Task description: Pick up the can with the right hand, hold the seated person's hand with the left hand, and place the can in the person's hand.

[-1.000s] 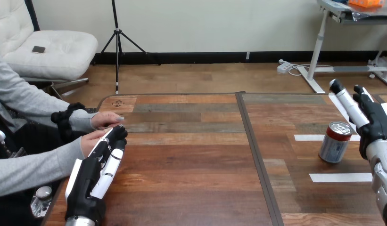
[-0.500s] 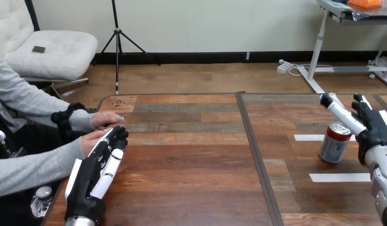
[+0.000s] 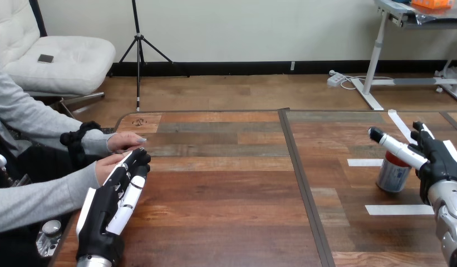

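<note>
Now the right hand [image 3: 437,161] spreads open beside the upright can [image 3: 392,178] near the bench's [image 3: 226,189] right edge, seemingly to wrap it, while the left hand [image 3: 112,203] lies open against the person's nearer hand [image 3: 106,167] at the left edge.

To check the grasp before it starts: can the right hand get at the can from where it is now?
Probably yes. The open right hand is right beside the can, one finger across its top, and nothing stands between them.
</note>
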`<move>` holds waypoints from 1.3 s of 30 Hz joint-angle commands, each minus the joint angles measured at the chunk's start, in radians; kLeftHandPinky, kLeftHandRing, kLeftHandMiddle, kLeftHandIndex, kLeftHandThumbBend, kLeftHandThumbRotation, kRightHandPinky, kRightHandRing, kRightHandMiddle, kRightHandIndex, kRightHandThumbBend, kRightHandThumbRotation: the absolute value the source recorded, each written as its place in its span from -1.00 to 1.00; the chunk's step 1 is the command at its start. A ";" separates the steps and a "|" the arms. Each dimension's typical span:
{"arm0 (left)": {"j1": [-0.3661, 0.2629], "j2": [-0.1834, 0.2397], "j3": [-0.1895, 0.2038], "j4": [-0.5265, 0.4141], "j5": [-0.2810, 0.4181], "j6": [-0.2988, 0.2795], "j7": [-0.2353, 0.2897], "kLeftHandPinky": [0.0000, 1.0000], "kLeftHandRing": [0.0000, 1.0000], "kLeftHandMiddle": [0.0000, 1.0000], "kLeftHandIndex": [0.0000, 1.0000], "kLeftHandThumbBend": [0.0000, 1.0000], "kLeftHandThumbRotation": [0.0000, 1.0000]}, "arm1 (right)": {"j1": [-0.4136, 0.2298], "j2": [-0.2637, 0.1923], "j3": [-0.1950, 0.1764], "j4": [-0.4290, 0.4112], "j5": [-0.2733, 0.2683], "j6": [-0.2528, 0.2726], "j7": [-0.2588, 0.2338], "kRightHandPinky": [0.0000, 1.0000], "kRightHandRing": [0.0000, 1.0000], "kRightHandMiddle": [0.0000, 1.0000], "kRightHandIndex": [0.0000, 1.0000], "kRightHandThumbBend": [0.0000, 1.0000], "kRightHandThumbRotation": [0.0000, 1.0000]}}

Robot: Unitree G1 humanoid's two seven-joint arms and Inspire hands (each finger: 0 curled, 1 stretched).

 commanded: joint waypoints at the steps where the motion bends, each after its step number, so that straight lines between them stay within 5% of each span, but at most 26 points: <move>1: -0.048 0.012 0.002 -0.032 0.001 -0.001 0.001 0.80 0.77 0.73 0.72 -0.23 0.36 | -0.032 0.014 -0.001 -0.005 0.003 -0.001 0.003 1.00 1.00 1.00 1.00 1.00 -0.28; 21: -0.050 0.012 0.006 -0.030 -0.009 -0.002 -0.013 0.79 0.74 0.72 0.72 -0.22 0.34 | -0.028 0.010 0.039 -0.005 -0.052 0.023 -0.051 0.94 0.98 0.98 0.97 1.00 -0.46; 32: -0.054 0.018 0.006 -0.022 -0.007 -0.008 -0.021 0.78 0.76 0.73 0.73 -0.25 0.35 | -0.028 0.018 0.028 -0.009 -0.046 0.024 -0.088 0.79 0.84 0.83 0.80 1.00 -0.92; 39: -0.053 0.017 0.006 -0.025 -0.002 -0.004 -0.014 0.79 0.76 0.72 0.73 -0.21 0.36 | -0.026 0.021 0.034 -0.010 -0.056 0.022 -0.122 0.62 0.71 0.71 0.70 0.92 -0.98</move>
